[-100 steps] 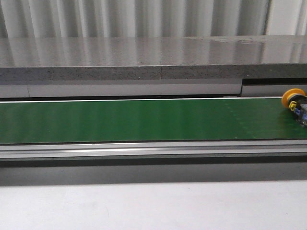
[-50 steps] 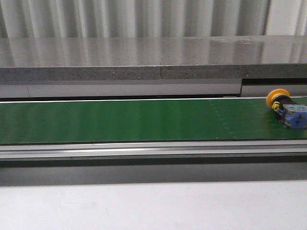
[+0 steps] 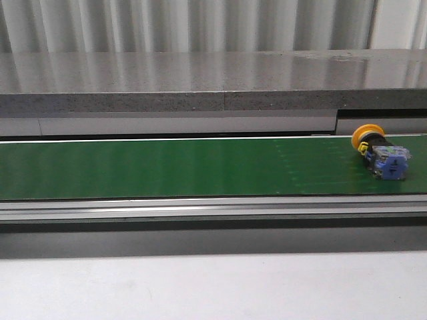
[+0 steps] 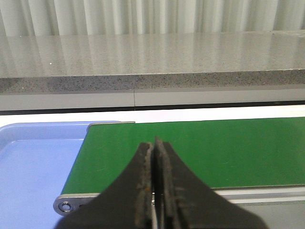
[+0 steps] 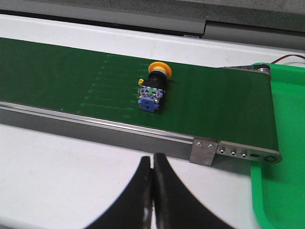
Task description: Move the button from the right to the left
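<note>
The button lies on its side on the green conveyor belt near the right end, yellow cap toward the back, blue-grey body toward the front. It also shows in the right wrist view. My right gripper is shut and empty, hovering over the white table in front of the belt, short of the button. My left gripper is shut and empty above the belt's left end. Neither gripper shows in the front view.
A blue tray sits at the belt's left end. A green tray sits at the belt's right end. A grey stone ledge runs behind the belt. The belt's metal frame edges its front side.
The button has travelled leftward along the belt, from the right edge of the front view to fully in view. Neither gripper shows in the earlier frames.
</note>
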Controlling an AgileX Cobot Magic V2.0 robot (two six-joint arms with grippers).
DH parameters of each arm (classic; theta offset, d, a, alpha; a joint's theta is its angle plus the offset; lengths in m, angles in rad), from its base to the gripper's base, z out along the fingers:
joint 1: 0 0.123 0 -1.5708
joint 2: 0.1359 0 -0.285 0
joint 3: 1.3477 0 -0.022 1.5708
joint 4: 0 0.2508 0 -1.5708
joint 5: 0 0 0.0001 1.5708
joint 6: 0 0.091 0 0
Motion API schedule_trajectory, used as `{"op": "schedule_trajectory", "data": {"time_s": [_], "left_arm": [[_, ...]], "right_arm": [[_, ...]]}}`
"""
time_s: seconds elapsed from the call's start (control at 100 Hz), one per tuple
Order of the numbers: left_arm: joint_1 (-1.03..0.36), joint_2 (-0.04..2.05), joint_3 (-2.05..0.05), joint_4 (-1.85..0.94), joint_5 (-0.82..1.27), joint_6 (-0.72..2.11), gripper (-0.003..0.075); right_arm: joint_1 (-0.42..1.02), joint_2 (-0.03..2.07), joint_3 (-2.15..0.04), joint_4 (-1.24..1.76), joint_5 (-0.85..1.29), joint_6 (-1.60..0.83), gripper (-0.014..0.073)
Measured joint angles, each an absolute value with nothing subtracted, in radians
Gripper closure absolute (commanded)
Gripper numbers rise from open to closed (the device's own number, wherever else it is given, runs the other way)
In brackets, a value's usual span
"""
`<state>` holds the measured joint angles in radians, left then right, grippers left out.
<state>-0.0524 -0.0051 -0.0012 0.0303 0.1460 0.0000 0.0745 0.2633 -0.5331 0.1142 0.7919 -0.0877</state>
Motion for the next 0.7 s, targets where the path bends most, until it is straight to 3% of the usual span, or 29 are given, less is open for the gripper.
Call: {"op": "schedule_trajectory", "data": {"time_s": [0.3, 0.7], "left_arm": [[-0.052, -0.005, -0.013, 0.032, 0.069, 0.0, 0.074], [-0.052, 0.23, -0.278, 0.036, 0.359, 0.0, 0.074]], "right_arm": [[0.074, 0.263, -0.531, 0.114, 0.79, -0.088, 0.066], [0.074, 0.263, -0.531, 0.114, 0.79, -0.09, 0.066]]}}
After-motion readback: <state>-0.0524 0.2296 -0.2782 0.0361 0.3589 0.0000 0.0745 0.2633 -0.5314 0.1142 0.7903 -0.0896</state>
